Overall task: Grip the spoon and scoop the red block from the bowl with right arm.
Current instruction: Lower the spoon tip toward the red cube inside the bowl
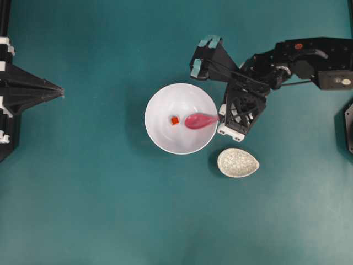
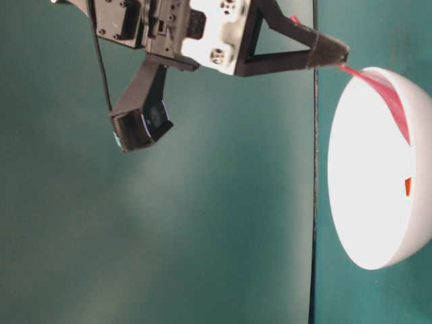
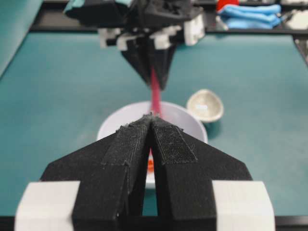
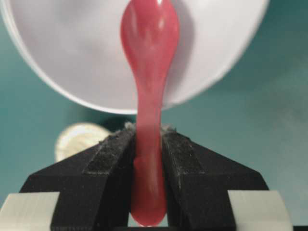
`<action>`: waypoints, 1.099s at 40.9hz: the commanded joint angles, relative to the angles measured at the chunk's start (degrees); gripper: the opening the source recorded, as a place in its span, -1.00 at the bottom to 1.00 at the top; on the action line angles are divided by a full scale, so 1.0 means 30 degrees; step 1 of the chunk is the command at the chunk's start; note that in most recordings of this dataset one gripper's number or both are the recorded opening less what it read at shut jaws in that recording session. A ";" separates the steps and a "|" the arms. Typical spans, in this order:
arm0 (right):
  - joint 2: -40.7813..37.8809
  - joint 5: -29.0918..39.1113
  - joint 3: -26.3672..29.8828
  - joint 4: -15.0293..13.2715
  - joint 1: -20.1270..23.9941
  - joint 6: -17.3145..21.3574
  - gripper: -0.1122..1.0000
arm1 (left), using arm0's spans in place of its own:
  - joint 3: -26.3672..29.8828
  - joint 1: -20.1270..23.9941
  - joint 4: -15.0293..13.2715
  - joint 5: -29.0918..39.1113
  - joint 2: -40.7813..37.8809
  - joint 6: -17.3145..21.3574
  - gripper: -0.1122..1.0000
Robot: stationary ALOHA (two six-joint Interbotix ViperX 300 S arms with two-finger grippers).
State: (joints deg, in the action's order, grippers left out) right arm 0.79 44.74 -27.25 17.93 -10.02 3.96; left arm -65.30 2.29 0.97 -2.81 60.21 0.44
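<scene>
Judging progress: grip done, scoop not yet. Using the bowl [image 1: 180, 118] as landmark, left to right. Far left of it, the left gripper [image 1: 59, 91] sits parked, jaws pressed together, nothing between them. Inside the bowl, left of centre, the red block [image 1: 175, 120] rests loose on the floor: tiny, red-orange, cube-shaped. Just right of it, apart, the spoon [image 1: 199, 120] scoop lies over the bowl's floor, empty, glossy magenta-pink, oval; handle crosses the right rim. At that rim the right gripper [image 4: 147, 139] clamps the handle between its pads. Remaining: slide scoop under block, lift.
</scene>
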 commanded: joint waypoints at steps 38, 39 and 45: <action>-0.1289 0.1494 0.2725 -0.0967 0.1172 0.0352 -0.41 | 0.0439 0.0059 0.0029 -0.0059 -0.0146 0.0146 -0.80; -0.1348 0.1494 0.2754 -0.0996 0.1201 0.0352 -0.41 | 0.0439 0.0059 0.0029 -0.0029 -0.0117 0.0146 -0.80; -0.1523 0.1318 0.3018 -0.1230 0.1172 0.0352 -0.41 | 0.0439 0.0059 0.0029 -0.0029 -0.0146 0.0146 -0.80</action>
State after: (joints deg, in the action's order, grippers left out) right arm -4.31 49.22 -20.13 14.85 -6.50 5.01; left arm -65.30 2.29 0.88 -2.81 60.21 0.79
